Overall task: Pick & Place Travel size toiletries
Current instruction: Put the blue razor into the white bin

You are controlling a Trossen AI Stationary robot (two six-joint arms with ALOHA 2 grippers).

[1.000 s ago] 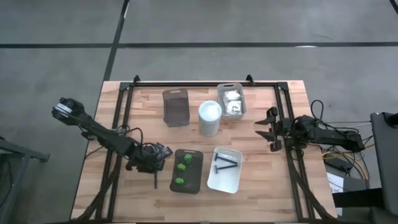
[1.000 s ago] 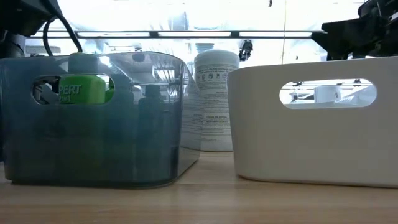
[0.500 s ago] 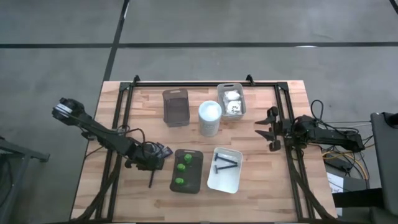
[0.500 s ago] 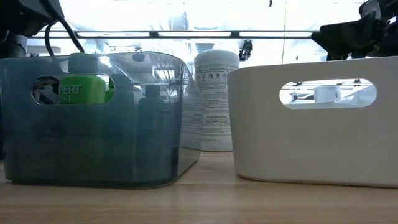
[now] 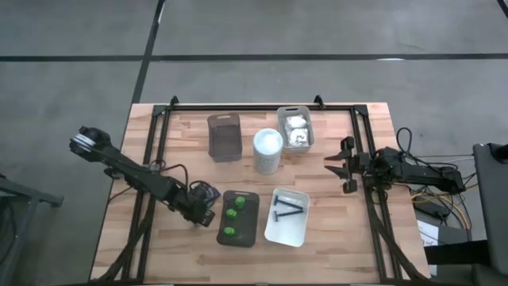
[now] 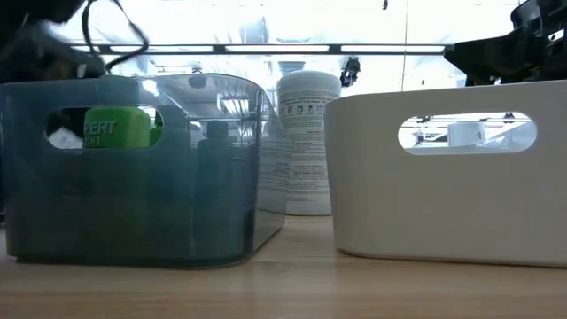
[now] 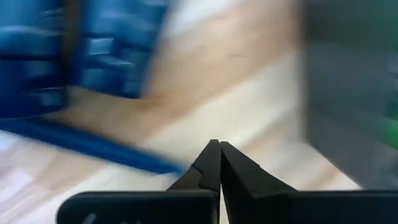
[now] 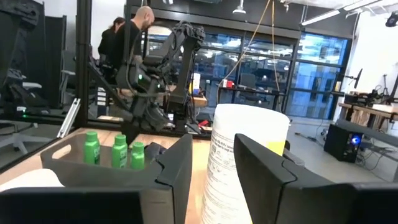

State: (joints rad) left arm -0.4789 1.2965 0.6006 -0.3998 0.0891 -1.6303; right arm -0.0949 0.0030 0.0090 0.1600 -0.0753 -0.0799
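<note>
Sorting looks well along: three green bottles [image 5: 231, 214] stand upright in the grey tray [image 5: 251, 227] at about 6 o'clock on the table [image 5: 333, 230], and two dark razors [image 5: 288, 206] lie in the white tray [image 5: 303, 231] just beside it toward 5 o'clock, each kind apparently kept to its own bin. White packets [image 5: 297, 129] fill the small tray [image 5: 308, 142] at 1 o'clock, with the clear tray [image 5: 225, 137] at 11 o'clock and the tall white cylinder [image 5: 267, 151] standing between them. The left gripper [image 5: 204, 218] sits low at 7 o'clock, touching or just beside the grey tray's outer wall; its fingers [image 7: 210, 163] are pressed together with nothing visible between them. Dark blue shapes blur past in its wrist view, too smeared to name. The right gripper [image 5: 343, 168] waits at the 3 o'clock edge, jaws partly apart and empty, likely parked clear of the bins.
</note>
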